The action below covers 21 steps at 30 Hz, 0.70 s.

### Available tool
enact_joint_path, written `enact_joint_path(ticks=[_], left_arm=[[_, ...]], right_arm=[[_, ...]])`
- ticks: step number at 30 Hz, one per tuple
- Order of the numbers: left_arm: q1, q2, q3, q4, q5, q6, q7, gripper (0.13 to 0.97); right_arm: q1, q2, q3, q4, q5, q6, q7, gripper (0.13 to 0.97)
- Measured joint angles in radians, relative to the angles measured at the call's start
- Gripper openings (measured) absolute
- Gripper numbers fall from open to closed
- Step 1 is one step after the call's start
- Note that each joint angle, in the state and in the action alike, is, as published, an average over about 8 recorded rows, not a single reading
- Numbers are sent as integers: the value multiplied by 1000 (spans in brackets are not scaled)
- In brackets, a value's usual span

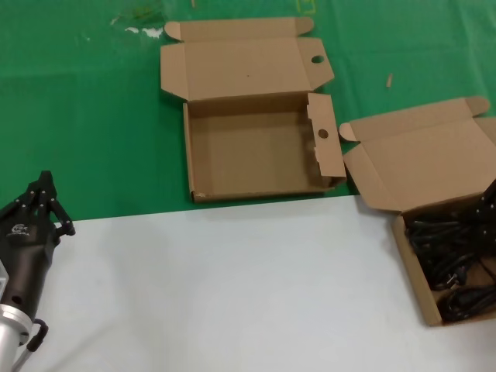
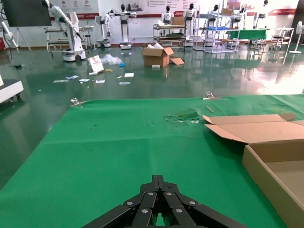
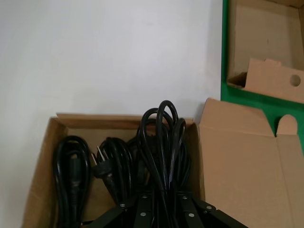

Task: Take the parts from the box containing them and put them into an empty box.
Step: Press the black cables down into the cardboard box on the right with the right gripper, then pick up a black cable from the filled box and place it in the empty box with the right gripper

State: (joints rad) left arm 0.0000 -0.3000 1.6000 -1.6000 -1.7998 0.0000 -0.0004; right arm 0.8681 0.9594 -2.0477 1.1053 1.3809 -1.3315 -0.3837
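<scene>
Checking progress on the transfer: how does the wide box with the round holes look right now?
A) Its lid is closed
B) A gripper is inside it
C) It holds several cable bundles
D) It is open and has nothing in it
D: the head view shows the wide box open with a bare floor, while the cable bundles lie in the narrower box.

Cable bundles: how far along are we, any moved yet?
None moved: the empty box holds nothing. In hand: the right tool grips a cable bundle rising above the source box. Left: the other bundles. Left tool idles.
</scene>
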Motion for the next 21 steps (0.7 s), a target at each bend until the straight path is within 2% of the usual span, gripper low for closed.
enact_joint_path(ticks=[7,13,17,21], left_arm=[[0,0,0,0,0,0,0,140],[0,0,0,0,0,0,0,140],[0,0,0,0,0,0,0,140],[0,0,0,0,0,0,0,140]], right_arm=[[58,51,-14,137,-6,-120,160,196],[163,87,-72,274,53,-203,325,193],[235,60,-95,338,88,-223,405,193],[283,-13,-100,357,83,-211,438,193]])
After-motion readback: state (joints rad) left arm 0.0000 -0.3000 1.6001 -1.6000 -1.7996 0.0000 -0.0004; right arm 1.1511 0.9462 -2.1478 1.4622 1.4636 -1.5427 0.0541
